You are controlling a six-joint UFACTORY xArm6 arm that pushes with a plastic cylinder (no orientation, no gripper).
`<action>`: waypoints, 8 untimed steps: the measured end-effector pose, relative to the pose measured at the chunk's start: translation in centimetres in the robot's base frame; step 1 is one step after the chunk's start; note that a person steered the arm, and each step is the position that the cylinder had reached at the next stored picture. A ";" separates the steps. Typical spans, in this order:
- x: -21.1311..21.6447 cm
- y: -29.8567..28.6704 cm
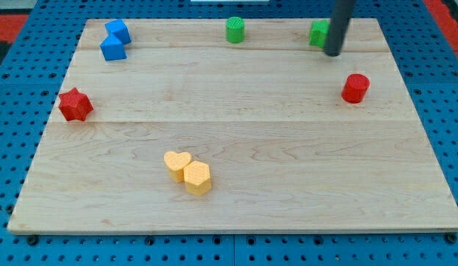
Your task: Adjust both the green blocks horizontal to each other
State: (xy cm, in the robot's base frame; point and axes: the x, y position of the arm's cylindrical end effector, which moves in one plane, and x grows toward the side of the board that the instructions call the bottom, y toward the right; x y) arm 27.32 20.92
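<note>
A green cylinder stands near the view's top edge of the wooden board, about the middle. A second green block stands to its right at nearly the same height in the view; the rod hides its right side and its shape cannot be made out. My tip rests on the board just below and right of that second green block, close to it or touching it.
Two blue blocks sit together at the top left. A red star-like block is at the left edge, a red cylinder at the right. A yellow heart and a yellow hexagon touch near the bottom centre.
</note>
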 end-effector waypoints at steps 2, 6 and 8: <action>-4.8 -0.2; -8.1 -30.0; -6.0 -23.0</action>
State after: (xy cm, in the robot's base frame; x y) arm 21.36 -2.13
